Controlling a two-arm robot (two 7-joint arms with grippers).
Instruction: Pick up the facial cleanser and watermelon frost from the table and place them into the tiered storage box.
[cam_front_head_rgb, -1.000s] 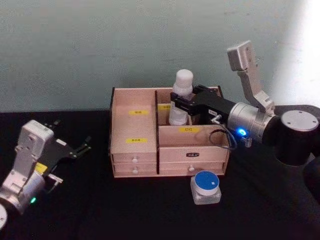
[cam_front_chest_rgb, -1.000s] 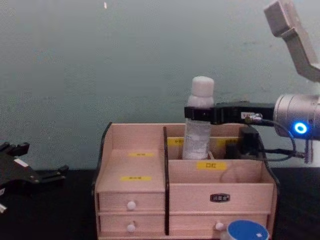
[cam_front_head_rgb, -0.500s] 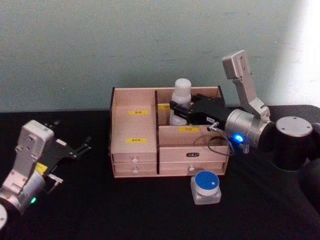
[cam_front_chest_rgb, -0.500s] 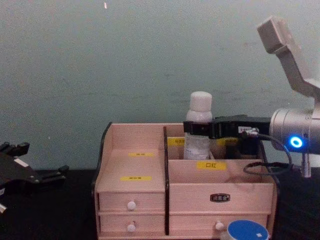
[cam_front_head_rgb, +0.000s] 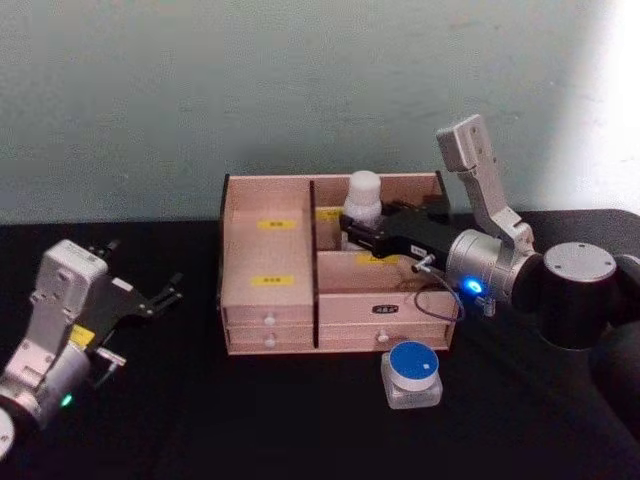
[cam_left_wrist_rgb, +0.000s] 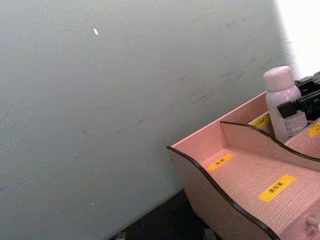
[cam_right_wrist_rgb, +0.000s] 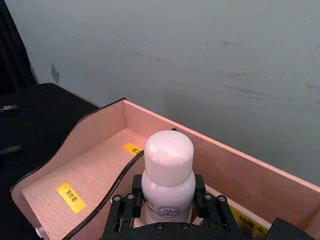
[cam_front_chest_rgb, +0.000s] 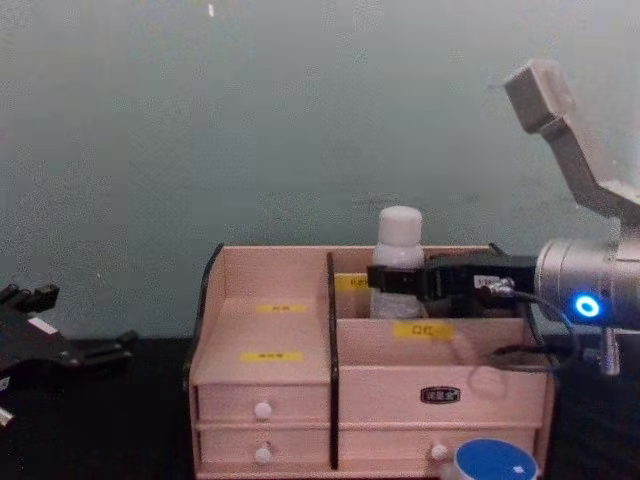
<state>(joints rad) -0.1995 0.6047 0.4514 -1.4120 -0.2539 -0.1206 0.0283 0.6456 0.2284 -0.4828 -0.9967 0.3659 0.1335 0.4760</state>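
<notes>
Head view: at frame centre the right claw is clamped on the facial cleanser, whose lower part sits in the rear right compartment of the tiered storage box. The blue-lidded watermelon frost rests on the black desk, lower right, just before the box. The left claw is spread wide at the left edge.

Chest view: the facial cleanser stands upright, cap above the rim.

Right wrist view: fingers press both its sides.
</notes>
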